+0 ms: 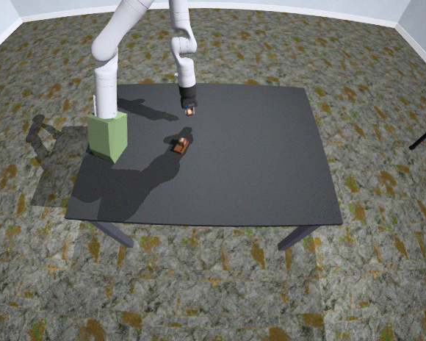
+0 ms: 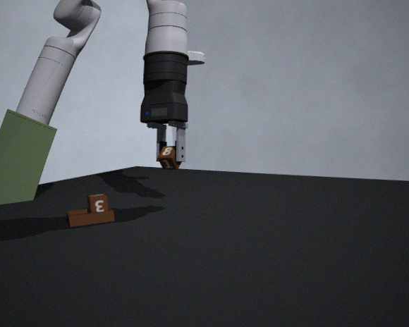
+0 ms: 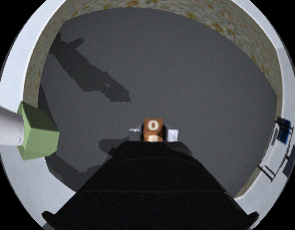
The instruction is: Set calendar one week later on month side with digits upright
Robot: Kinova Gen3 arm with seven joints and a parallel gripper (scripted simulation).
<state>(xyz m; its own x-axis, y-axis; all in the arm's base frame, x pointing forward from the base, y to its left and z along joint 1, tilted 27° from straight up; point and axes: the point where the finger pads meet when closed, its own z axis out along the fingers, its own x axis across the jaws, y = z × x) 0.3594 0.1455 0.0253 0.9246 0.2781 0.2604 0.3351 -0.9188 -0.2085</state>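
Above the bench (image 2: 269,229), the fingers (image 2: 180,148) clamp a tilted brown cube (image 2: 168,157) showing 8 and 1, while the other cube (image 2: 99,203), reading 3, stands in the tray (image 2: 89,218).

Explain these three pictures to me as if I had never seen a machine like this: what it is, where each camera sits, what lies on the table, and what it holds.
It is a white jointed robot arm on a green pedestal at the edge of a dark table. One picture looks down from above, one looks across the table from low down, and one comes from a camera on the wrist. On the table sits a small brown tray with one number cube standing in it, showing a 3. The claw is closed on a second cube, tilted in the air, with an 8 and a 1 showing.
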